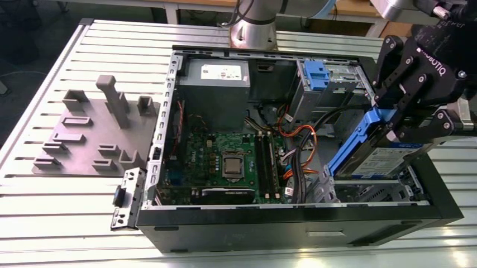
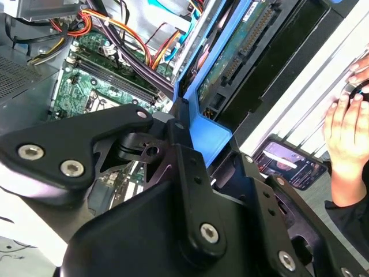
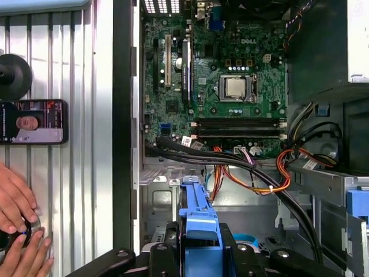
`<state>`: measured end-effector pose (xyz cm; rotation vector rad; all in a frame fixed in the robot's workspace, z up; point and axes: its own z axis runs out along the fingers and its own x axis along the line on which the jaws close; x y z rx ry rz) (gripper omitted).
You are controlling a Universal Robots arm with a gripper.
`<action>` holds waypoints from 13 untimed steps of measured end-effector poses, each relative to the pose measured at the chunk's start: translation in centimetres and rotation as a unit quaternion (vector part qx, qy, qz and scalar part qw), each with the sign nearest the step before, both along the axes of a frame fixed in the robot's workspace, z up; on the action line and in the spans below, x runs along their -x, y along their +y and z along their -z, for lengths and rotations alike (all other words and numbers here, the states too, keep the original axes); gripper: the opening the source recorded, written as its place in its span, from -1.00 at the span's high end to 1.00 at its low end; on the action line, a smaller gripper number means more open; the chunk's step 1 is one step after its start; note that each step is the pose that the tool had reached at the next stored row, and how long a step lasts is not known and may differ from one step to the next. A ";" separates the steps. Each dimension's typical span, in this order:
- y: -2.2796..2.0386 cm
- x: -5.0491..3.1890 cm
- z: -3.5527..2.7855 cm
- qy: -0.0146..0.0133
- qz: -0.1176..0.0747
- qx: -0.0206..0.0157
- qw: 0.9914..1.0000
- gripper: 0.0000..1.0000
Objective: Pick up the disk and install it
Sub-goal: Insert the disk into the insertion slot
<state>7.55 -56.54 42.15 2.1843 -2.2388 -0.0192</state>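
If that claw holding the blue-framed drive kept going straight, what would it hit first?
Probably the grey metal drive bay inside the computer case: the gripper, shut on the disk, points down into it, so the disk's lower edge would touch first. Depth is unclear.

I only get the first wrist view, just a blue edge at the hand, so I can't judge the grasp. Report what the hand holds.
Observer: In the exterior view the hand is shut on the disk, gripping the upper end of its blue frame.
Operator: Give me its pose.
Observer: It hangs tilted, label side toward the exterior camera, over the case corner at the exterior view's right.
Operator: Check the underside.
Observer: The second wrist view shows its connector with nothing plugged in.
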 end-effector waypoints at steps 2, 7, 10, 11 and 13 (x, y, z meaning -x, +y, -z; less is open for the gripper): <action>0.00 0.00 0.09 0.000 0.000 0.000 1.000 0.27; 0.00 0.00 0.11 0.000 0.000 0.000 1.000 0.27; 0.00 0.00 0.11 0.000 0.000 0.000 1.000 0.27; 0.00 0.00 0.11 0.000 0.000 0.000 1.000 0.27; 0.00 0.00 0.12 0.000 0.000 0.000 1.000 0.27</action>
